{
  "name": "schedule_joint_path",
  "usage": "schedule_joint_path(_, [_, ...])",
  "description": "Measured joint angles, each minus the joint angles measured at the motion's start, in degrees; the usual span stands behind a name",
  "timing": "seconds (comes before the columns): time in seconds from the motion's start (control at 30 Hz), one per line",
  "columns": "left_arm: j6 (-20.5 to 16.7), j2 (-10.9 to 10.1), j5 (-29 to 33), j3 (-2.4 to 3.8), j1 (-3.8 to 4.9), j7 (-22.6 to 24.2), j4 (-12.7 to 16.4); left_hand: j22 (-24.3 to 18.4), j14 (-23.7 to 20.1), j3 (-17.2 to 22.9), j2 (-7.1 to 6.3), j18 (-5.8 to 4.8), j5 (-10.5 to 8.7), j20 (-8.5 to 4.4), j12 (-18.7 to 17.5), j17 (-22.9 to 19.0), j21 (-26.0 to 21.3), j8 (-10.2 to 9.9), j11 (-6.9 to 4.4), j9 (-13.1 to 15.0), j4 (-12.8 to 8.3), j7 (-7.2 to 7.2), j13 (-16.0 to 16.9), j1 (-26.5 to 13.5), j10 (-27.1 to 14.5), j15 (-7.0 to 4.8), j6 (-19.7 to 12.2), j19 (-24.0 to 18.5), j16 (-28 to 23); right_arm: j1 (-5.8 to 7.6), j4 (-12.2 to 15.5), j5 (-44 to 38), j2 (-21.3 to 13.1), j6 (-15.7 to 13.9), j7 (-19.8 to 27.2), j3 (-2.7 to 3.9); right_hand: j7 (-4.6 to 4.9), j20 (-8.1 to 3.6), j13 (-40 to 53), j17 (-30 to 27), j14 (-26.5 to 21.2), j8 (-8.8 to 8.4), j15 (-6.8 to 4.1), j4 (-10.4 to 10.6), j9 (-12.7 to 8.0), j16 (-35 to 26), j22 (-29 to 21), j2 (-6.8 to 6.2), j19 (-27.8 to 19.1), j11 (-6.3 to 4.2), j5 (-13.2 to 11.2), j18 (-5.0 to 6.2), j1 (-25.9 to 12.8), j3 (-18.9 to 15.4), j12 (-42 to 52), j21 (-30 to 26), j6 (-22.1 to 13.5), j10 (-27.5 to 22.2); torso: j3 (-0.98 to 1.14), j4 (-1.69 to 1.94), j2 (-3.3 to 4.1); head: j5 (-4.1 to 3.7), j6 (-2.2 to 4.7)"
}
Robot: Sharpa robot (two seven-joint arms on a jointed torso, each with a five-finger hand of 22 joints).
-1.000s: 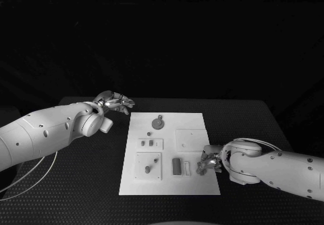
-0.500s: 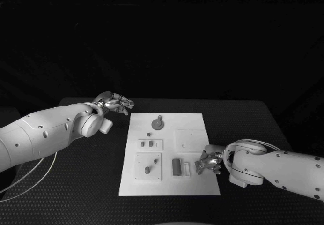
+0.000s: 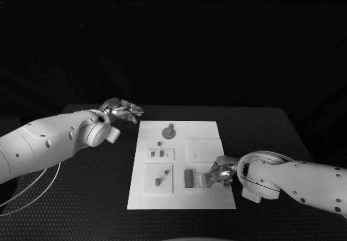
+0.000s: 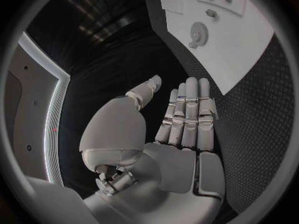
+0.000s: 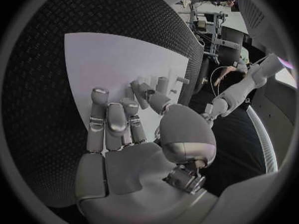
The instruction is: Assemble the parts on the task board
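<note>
Judging from the task board (image 3: 181,163), assembly is partly done: several parts sit in its recesses, and a round part (image 3: 168,132) lies loose near the board's far end. The right hand (image 3: 219,176) hovers at the board's near right edge, fingers loosely curled by a small upright part (image 3: 200,181); whether it grips cannot be told. The left hand (image 3: 123,109) is off the board's far left corner, fingers apart, holding nothing.

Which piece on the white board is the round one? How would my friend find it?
Find the white task board in the middle of the black table. Look near its far edge, close to the left hand. The round part is the board's only disc; the others are small and blocky.
</note>
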Motion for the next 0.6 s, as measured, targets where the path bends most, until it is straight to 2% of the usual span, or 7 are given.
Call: schedule_joint_path(0.6, [0.3,0.1,0.0,0.00,0.00,-0.1,0.0,0.0,0.0,0.0,0.00,0.00,0.00,0.01,0.0,0.0,0.0,0.0,0.00,0.0,0.0,0.00,0.0,0.0,0.0,0.00,0.0,0.0,0.0,0.34,-3.1,3.2,3.6,1.6,-0.7,0.21,0.12,0.10,-0.1,-0.4,0.0,0.16,0.00,-0.1,0.0,0.2,0.0,-0.41,0.1,-0.09,0.0,0.00,-0.4,0.1,0.0,0.0,-0.1,0.1,-0.03,0.05,0.02,-0.06,-0.16])
